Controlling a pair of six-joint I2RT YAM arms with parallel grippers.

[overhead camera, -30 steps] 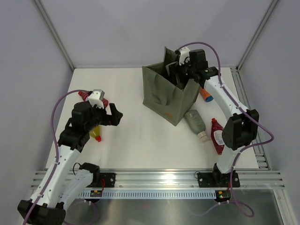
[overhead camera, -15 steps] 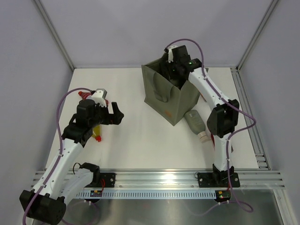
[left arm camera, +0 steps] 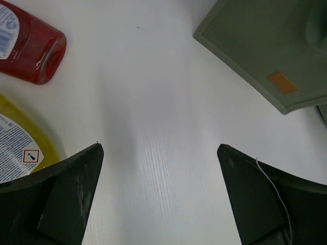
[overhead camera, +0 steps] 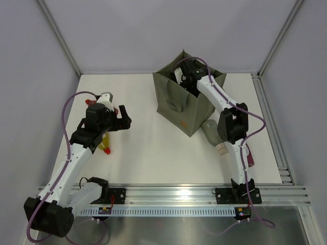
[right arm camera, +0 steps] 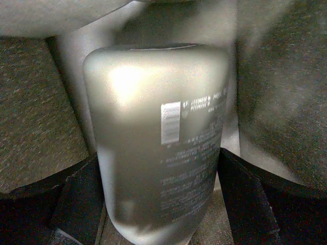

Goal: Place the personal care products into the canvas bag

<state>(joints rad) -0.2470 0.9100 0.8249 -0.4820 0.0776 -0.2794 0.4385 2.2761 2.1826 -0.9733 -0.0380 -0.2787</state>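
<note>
I log: right fingers (right arm camera: 76, 199) grip grey-green bottle (right arm camera: 158, 132) inside canvas bag (overhead camera: 176, 102); left fingers (left arm camera: 66, 189) open, empty; beige-capped bottle (overhead camera: 212, 131), others unbagged on desk (overhead camera: 148, 148).

Bright overhead light; blurry right-wrist view.

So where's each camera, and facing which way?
Top: fixed above and behind, looking down on the table; left arm, right arm whole.
Left wrist: low over the table, facing red bottle, yellow bottle, bag corner; open left hand at bottom.
Right wrist: inside the bag, facing a grey-green bottle held in the right hand.
Shared: top and left wrist both show the bag's orange mark.
</note>
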